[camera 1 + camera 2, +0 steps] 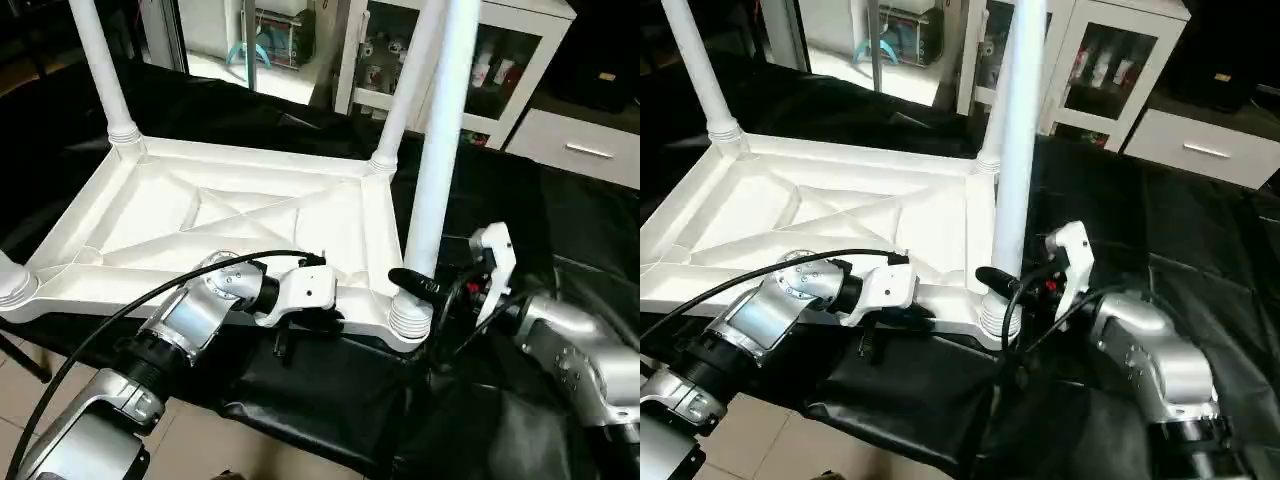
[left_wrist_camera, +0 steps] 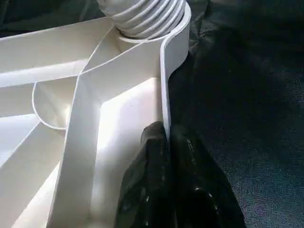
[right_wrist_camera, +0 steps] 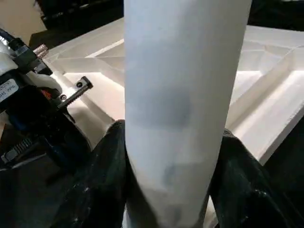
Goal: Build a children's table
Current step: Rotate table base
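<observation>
While the white plastic rectangular tabletop (image 1: 215, 225) lies upside down on the black cloth-covered bench (image 1: 560, 230), filling the left and centre of the head views with its X-ribbed underside up, white tapered tube legs stand in its corner sockets. Two legs rise at the far corners, upper left (image 1: 100, 65) and upper centre (image 1: 410, 85). At lower centre, the left gripper (image 1: 300, 322) pinches the tabletop's near rim, one black finger (image 2: 147, 180) inside the wall and one outside. Right of centre, the right gripper (image 1: 1002, 283) clasps the near-right leg (image 1: 440, 150) just above its ribbed end (image 1: 410, 317), a finger on each side.
</observation>
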